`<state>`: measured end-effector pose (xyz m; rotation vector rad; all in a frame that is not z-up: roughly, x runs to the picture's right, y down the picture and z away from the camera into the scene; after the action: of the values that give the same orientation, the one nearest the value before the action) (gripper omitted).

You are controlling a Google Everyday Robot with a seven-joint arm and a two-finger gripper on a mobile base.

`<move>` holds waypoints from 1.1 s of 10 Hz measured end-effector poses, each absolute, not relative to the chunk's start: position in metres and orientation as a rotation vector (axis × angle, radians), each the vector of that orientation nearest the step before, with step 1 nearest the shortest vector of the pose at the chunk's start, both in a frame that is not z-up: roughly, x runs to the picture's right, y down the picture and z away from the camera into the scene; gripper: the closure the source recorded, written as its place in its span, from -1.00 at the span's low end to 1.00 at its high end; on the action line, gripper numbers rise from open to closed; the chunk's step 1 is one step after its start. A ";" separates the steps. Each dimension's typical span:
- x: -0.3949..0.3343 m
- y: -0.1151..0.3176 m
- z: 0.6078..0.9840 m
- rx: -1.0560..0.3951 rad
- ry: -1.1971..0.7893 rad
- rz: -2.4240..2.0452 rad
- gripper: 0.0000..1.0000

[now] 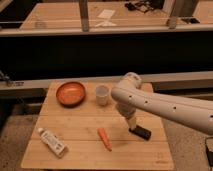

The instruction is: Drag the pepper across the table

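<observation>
The pepper point(104, 138) is a small orange-red tapered piece lying on the table point(80, 125), near its front middle, pointed end toward the front. My gripper point(131, 123) hangs from the white arm point(160, 105) that reaches in from the right. It is well above the table, to the right of the pepper and a little behind it, apart from it, much higher than the black block point(141, 132).
An orange bowl point(70, 93) sits at the table's back left. A white cup point(102, 94) stands at the back middle. A white tube point(51, 142) lies near the front left corner. A dark ledge runs behind the table.
</observation>
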<state>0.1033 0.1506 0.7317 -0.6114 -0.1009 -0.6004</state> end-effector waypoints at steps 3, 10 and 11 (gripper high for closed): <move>0.094 0.157 0.732 -0.609 -0.110 -0.668 -0.60; 0.072 0.165 0.735 -0.587 -0.127 -0.803 -0.60; 0.070 0.167 0.736 -0.584 -0.128 -0.821 -0.60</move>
<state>0.0695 0.1674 0.7363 -0.5845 -0.1283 -0.8213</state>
